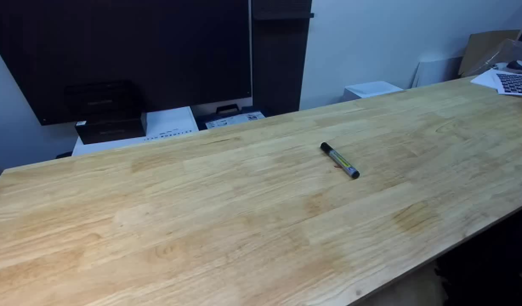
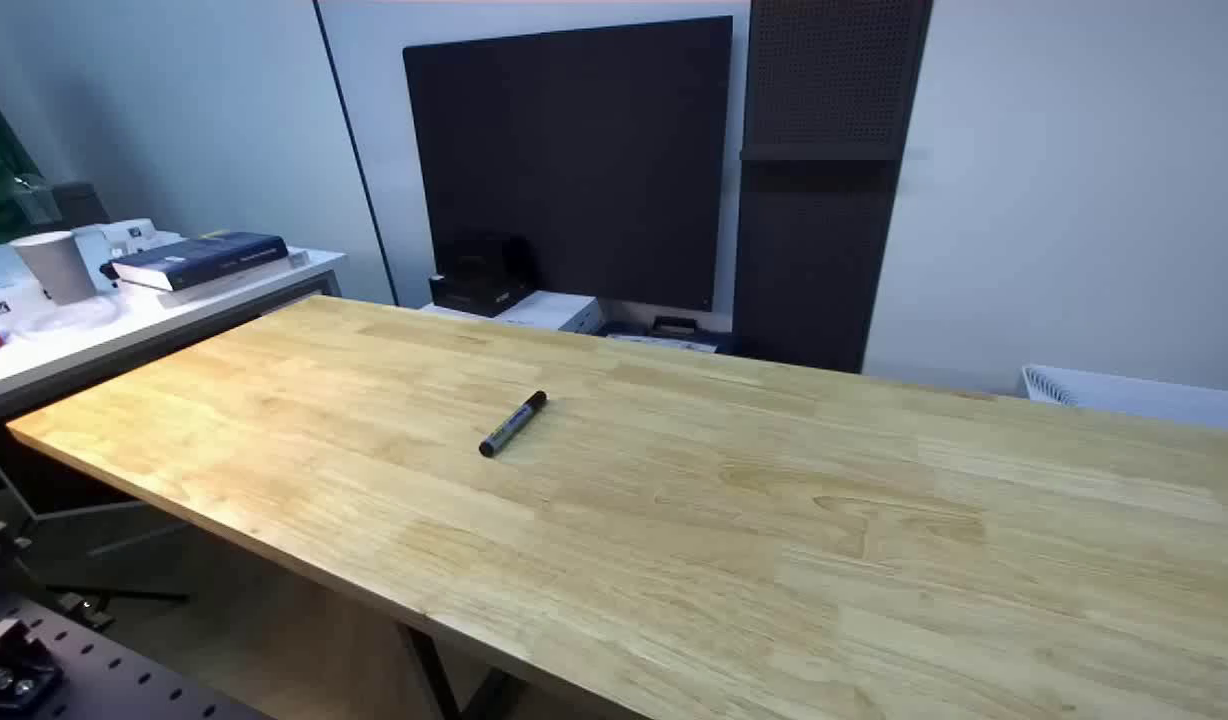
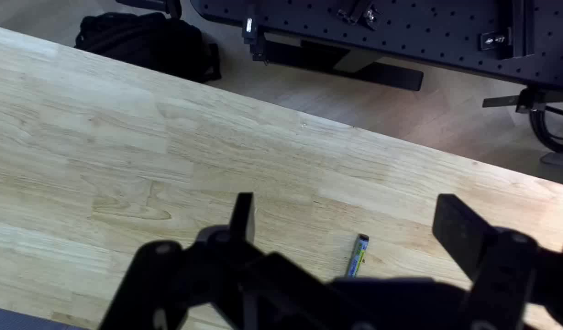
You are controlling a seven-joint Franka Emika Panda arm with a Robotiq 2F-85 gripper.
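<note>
Marker pen [image 3: 357, 256] lies on its side across the grain of the wooden tabletop [image 1: 193, 229], nothing propping it, its black cap [image 1: 326, 147] on, presumably against drying. My gripper [image 3: 345, 208] stands wide and holds nothing. In the wrist view the pen's barrel shows between my fingers [image 3: 462, 236], its capped end hidden behind my gripper's body; neither exterior view shows my gripper, probably because I hang high above the wood, well apart from the pen.
</note>
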